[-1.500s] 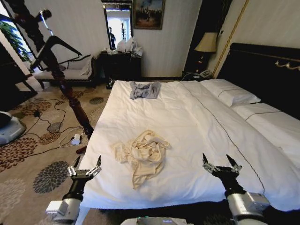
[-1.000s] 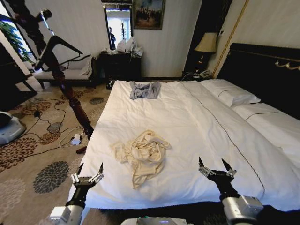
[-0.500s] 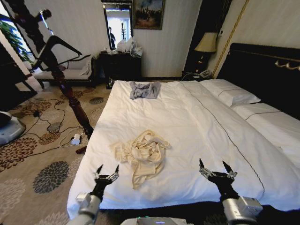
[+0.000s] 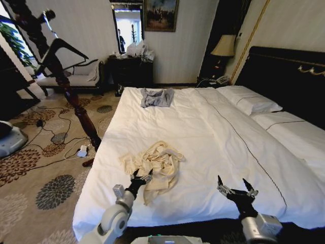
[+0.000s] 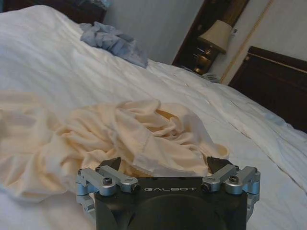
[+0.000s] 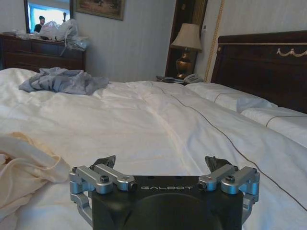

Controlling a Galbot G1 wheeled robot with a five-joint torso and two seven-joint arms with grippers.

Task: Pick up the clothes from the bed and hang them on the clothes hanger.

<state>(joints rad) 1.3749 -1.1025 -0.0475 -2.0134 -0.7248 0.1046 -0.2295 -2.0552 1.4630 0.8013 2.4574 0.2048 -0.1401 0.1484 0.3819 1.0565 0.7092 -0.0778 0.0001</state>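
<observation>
White sheets covered the bed (image 4: 213, 137), which took up most of what we saw, with pillows (image 4: 249, 99) against a dark headboard (image 4: 284, 76) trimmed in gold. Patterned carpet (image 4: 30, 173) with loose cables lay to its left, beside a dark turned-wood coat stand (image 4: 66, 86); a black clothes hanger (image 4: 63, 51) hung high on that stand, though we could not make out its hook. A lamp (image 4: 222, 47) stood in the far corner by the headboard.

Near the foot of the bed we saw the clothes (image 4: 155, 165), a crumpled cream shirt, lying in a heap on the sheet. A smaller grey-blue garment (image 4: 156, 97) lay well apart, farther across the bed.

Our left gripper (image 4: 140, 178) sat at the near edge of the cream heap, its fingers spread; in the left wrist view the fabric (image 5: 139, 139) bunched just beyond and between the tips (image 5: 163, 165), and we could not tell whether they touched it. Our right gripper (image 4: 237, 186) hovered over bare sheet near the bed's near side, well to the right of the shirt, fingers likewise spread. The shirt's collar and sleeves were lost in the folds.
</observation>
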